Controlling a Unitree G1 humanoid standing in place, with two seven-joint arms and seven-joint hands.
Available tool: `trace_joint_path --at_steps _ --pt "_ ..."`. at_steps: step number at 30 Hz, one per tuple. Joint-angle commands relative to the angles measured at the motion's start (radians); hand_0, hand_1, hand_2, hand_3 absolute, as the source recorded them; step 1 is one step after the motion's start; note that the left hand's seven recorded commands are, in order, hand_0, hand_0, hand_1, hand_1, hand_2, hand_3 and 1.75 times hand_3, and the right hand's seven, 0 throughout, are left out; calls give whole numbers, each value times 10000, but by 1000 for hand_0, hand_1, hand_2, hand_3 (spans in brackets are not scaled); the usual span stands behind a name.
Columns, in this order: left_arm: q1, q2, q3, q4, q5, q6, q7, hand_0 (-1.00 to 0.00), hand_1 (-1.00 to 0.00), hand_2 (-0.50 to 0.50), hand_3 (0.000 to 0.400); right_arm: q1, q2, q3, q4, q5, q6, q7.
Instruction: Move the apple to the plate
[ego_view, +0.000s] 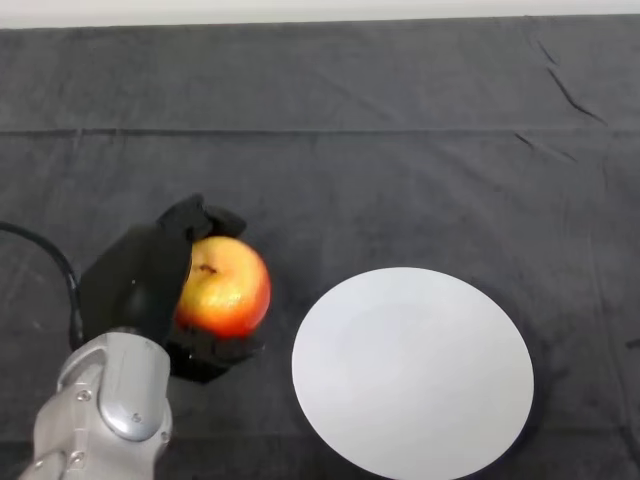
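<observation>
The round, flat white plate (412, 372) lay bare on the table's dark grey cloth (400, 150), which showed a few creases. Just to its left, apart from its rim, the red and yellow apple (224, 286) sat in the black left hand (140, 280), whose fingers and thumb curled round it.

Silver-grey arm (105, 415), black hand (140, 280)
</observation>
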Motion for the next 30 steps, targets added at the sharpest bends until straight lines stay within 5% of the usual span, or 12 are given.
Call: trace_joint_path --at_steps 1,15,30 --pt "-229 -15 -337 -325 322 148 178 -1000 -1000 0 400 114 -126 -122 -156 278 18 -5" --pt "-1063 -603 -1150 128 637 90 771 -1000 -1000 0 400 105 -137 -128 -131 280 19 3" --pt "-1886 -1118 -2026 1041 109 -291 1292 -1000 -1000 0 400 102 -140 -129 -121 279 17 7"
